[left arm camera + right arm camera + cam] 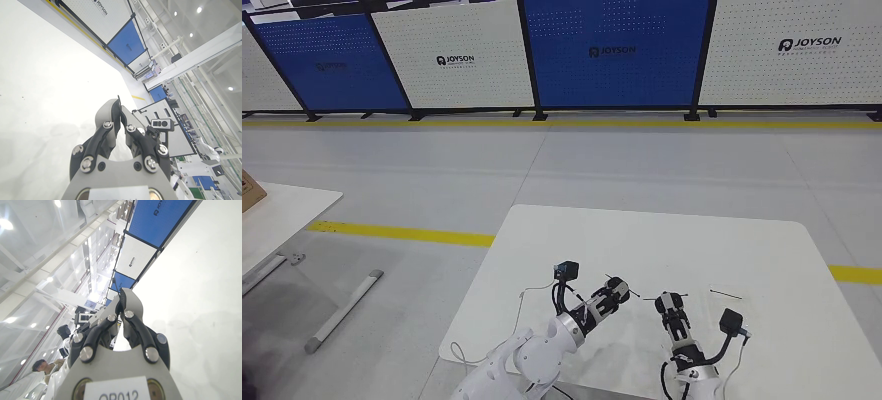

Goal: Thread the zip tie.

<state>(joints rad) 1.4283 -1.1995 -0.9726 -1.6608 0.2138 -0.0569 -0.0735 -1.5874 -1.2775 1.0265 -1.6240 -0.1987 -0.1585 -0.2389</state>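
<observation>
Left wrist view: the grey left gripper [120,106] has its black-padded fingers pinched together on a thin black plastic zip tie [119,98], whose end pokes out just past the tips. Right wrist view: the right gripper [120,295] is likewise clamped on a black zip tie strap, its small head [114,280] standing out beyond the tips. From the top, both grippers hang close together over the near part of the white table [642,235]. Farther right, a spare black strip [727,294] lies flat.
</observation>
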